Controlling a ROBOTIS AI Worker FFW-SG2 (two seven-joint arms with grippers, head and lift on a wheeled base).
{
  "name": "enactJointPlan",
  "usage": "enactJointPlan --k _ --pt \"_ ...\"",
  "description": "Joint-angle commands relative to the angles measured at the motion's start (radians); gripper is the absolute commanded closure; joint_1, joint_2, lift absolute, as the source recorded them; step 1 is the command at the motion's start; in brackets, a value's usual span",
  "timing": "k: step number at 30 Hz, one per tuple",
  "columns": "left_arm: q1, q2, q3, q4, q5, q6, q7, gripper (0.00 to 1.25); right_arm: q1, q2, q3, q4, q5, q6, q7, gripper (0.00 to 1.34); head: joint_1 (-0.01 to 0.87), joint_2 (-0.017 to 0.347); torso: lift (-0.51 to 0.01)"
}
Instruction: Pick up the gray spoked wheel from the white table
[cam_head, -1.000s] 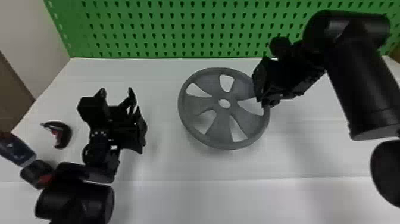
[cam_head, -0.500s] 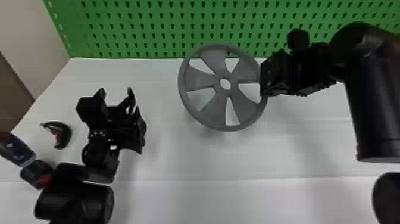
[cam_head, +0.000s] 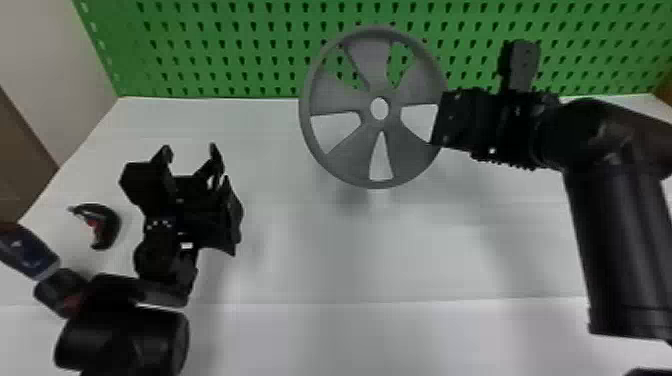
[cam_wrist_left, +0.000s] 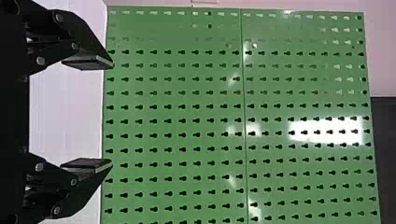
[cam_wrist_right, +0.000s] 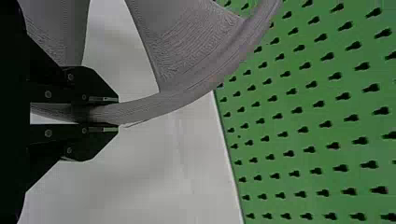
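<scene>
My right gripper (cam_head: 440, 120) is clamped on the rim of the gray spoked wheel (cam_head: 407, 155), at the wheel's right side. In the right wrist view, one finger bears on each side of the rim. The wheel is held above the white table (cam_head: 390, 260), tilted steeply, in front of the green pegboard (cam_head: 227, 52). My left gripper (cam_head: 191, 150) is positioned over the table's left part, fingers spread, nothing between them. A curved black-and-red object (cam_head: 112, 220) lies on the table, left of that gripper.
</scene>
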Motion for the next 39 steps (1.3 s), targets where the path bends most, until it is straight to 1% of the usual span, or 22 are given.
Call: enactJointPlan --k 1,5,6,13,16,18,20,24,26,30,33,36,39 --pt "-0.007 -0.002 -0.005 0.000 0.003 -0.004 -0.001 0.50 0.068 0.003 0.036 -0.009 0.083 -0.229 0.046 1.09 0.770 0.044 -0.098" --pt "-0.006 -0.002 -0.003 -0.003 0.007 -0.012 0.000 0.50 0.116 0.028 0.019 -0.009 0.181 -0.345 0.089 1.09 0.770 0.044 -0.098" --pt "-0.006 -0.002 -0.003 -0.005 0.009 -0.012 0.000 0.50 0.128 0.029 0.019 -0.009 0.193 -0.382 0.094 1.09 0.770 0.044 -0.098" --pt "-0.001 -0.002 -0.005 -0.012 0.022 -0.013 0.000 0.50 0.208 0.037 0.022 0.016 0.252 -0.624 0.095 1.09 0.770 0.044 -0.098" --pt "0.003 -0.002 -0.006 -0.017 0.029 -0.013 -0.001 0.50 0.234 0.040 0.032 0.054 0.268 -0.766 0.098 1.09 0.770 0.044 -0.098" --pt "0.005 -0.002 -0.010 -0.017 0.033 -0.013 -0.001 0.50 0.248 0.040 0.036 0.068 0.275 -0.821 0.100 1.09 0.770 0.044 -0.098" --pt "0.006 -0.002 -0.014 -0.017 0.044 -0.013 -0.001 0.50 0.265 0.043 0.042 0.082 0.296 -0.910 0.100 1.09 0.770 0.044 -0.098" --pt "0.013 -0.002 -0.014 -0.017 0.073 -0.013 -0.005 0.50 0.292 0.054 0.042 0.091 0.333 -0.999 0.100 1.09 0.770 0.044 -0.098" --pt "0.016 -0.002 -0.006 -0.015 0.079 -0.008 -0.032 0.50 0.308 0.061 0.038 0.100 0.342 -1.049 0.100 1.09 0.770 0.044 -0.098" --pt "0.013 -0.002 0.009 -0.017 0.104 0.028 -0.104 0.50 0.332 0.082 0.009 0.105 0.379 -1.083 0.100 1.10 0.770 0.044 -0.098" --pt "0.008 -0.002 0.017 -0.017 0.115 0.050 -0.147 0.49 0.346 0.082 -0.004 0.105 0.394 -1.086 0.098 1.10 0.770 0.044 -0.098" --pt "0.003 -0.002 0.035 -0.017 0.121 0.073 -0.207 0.49 0.360 0.082 -0.011 0.105 0.410 -1.085 0.092 1.10 0.770 0.044 -0.098" --pt "0.000 -0.002 0.038 -0.017 0.119 0.079 -0.228 0.50 0.372 0.082 -0.030 0.097 0.417 -1.062 0.067 1.10 0.770 0.044 -0.098"
